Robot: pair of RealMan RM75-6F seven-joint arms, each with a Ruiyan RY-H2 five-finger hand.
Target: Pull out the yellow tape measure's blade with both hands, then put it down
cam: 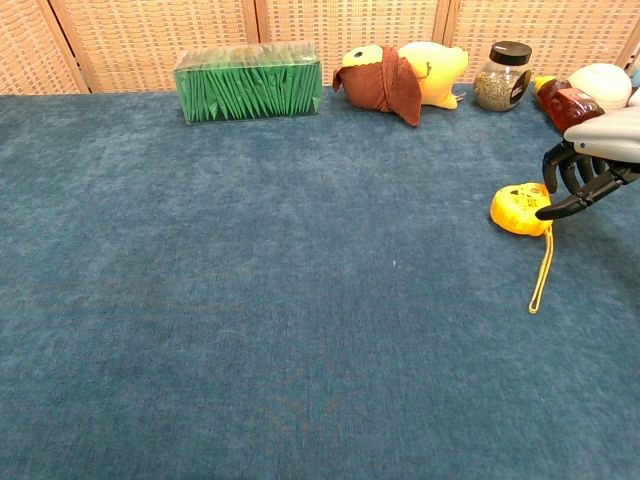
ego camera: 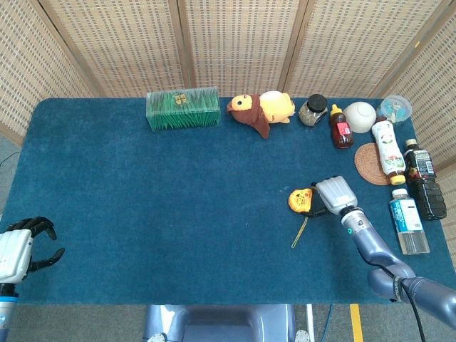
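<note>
Yellow tape measure (ego camera: 300, 200) flat on the blue table cloth (ego camera: 164, 199), right of centre, with its yellow wrist cord (ego camera: 299, 233) trailing toward the near edge. No blade seen drawn out of the case. In the chest view, same tape measure (cam: 521, 208) near the right edge, cord (cam: 541, 270) running down from it.

Right hand (ego camera: 333, 197) just beside the case on its right side, palm down, dark fingers (cam: 574, 170) curled down and apart, thumb reaching toward the case. Touching or only very near: cannot tell. Nothing gripped. Right hand (cam: 592, 165) only partly inside the chest view.

Left hand (ego camera: 21, 246) well apart, at the near left corner of the table, fingers curled loosely with gaps between them, empty. Not visible in the chest view.

Along the far edge: clear box of green sticks (ego camera: 182, 108), plush toy (ego camera: 261, 110), glass jar with dark lid (ego camera: 313, 110), brown sauce bottle (ego camera: 340, 127), white bowl (ego camera: 360, 116). Down the right side: round woven coaster (ego camera: 370, 164), white bottle (ego camera: 388, 151) lying across it, dark drink bottle (ego camera: 422, 179), clear water bottle (ego camera: 408, 220). Woven screen panels (ego camera: 235, 43) behind the table.
</note>
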